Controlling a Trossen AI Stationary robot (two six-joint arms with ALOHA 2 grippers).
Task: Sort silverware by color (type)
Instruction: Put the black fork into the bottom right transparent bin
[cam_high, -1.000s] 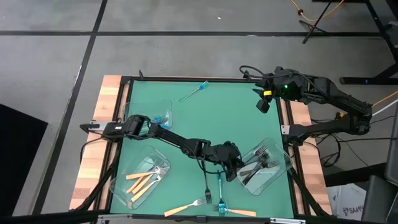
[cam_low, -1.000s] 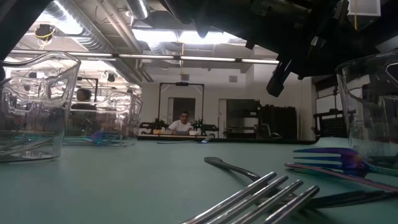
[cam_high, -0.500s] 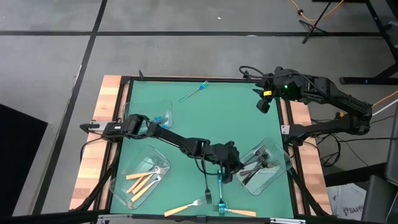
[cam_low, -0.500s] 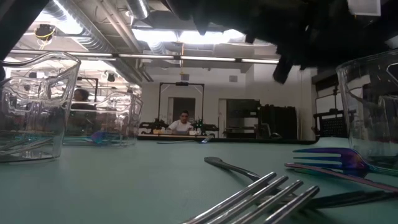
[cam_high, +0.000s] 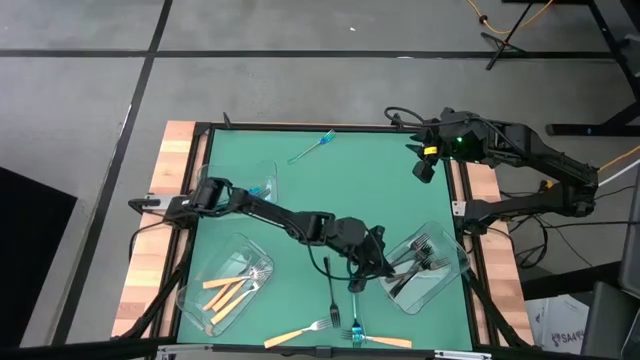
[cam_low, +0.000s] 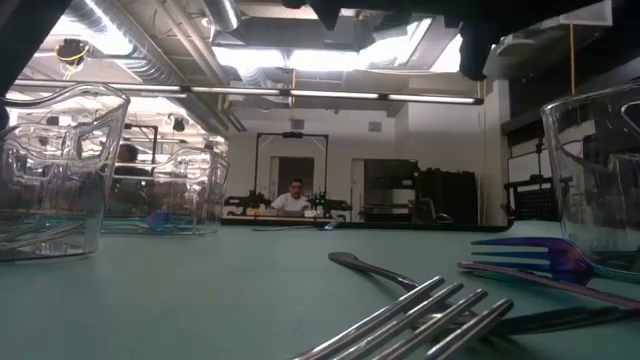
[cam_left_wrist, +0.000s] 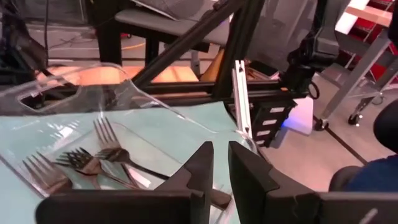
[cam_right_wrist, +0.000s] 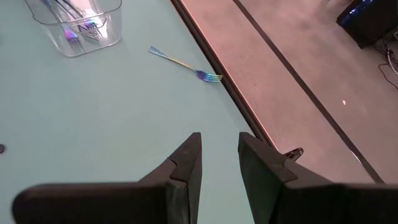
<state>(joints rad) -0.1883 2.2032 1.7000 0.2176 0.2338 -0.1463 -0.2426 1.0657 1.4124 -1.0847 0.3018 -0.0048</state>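
We look down on a smooth green mat (cam_high: 300, 200) framed by pale wooden boards. On it stand three clear plastic trays with rounded corners. The tray at lower left (cam_high: 190, 290) holds slim forks with orange handles (cam_high: 225, 290); the tray at left centre (cam_high: 262, 170) holds blue-teal forks (cam_high: 255, 190); the tray at lower right (cam_high: 450, 285) holds dark grey-black forks (cam_high: 415, 265) with thin metal tines.

Loose silverware lies on the mat: a blue-teal fork (cam_high: 312, 146) near the top centre, a dark fork (cam_high: 333, 295) and a teal-handled fork (cam_high: 355, 310) at lower centre, and two orange-handled forks (cam_high: 295, 334) along the bottom edge.

The left gripper (cam_high: 380, 265) sits at the near rim of the dark-fork tray. In the left wrist view its blunt dark fingers (cam_left_wrist: 202, 168) stand only a narrow slit apart, with nothing visibly pinched between them, above the dark forks (cam_left_wrist: 93, 162) in the tray. The right gripper (cam_high: 423, 168) waits at the upper right edge of the mat, fingers (cam_right_wrist: 186, 158) slightly spread and empty, with the iridescent fork (cam_right_wrist: 183, 64) lying ahead of it.

Compared with a second ago, the left arm has risen a little, its gripper turning while staying by the tray's rim. The right arm has not moved, and the forks lie as before.
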